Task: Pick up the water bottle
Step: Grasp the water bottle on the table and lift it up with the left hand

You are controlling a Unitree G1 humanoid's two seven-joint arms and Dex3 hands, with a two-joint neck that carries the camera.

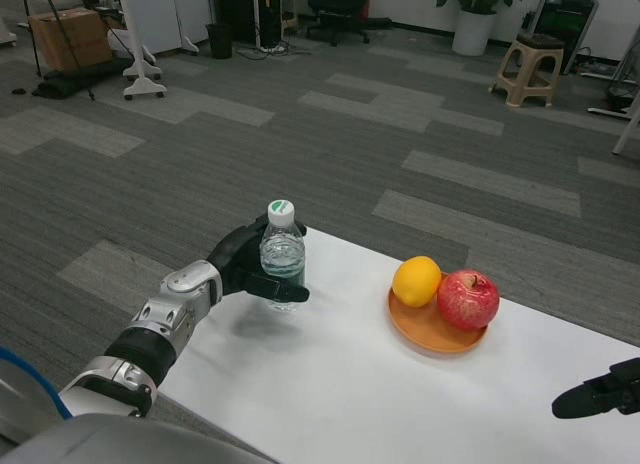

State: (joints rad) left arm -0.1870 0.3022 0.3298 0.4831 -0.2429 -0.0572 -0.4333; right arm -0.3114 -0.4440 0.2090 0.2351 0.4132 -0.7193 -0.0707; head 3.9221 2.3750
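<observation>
A clear water bottle (pixel 283 254) with a white and green cap stands upright near the far left edge of the white table (pixel 340 384). My left hand (pixel 245 267) wraps around its lower half from the left, with fingers across the bottle's front. Whether the bottle's base touches the table is hard to tell. My right hand (pixel 600 392) lies low at the right edge of the view, far from the bottle, with its fingers together and nothing in it.
An orange plate (pixel 435 331) right of the bottle holds an orange (pixel 416 281) and a red apple (pixel 467 299). Beyond the table lies grey carpet, with a stool (pixel 528 69), a potted plant (pixel 477 14) and office furniture far back.
</observation>
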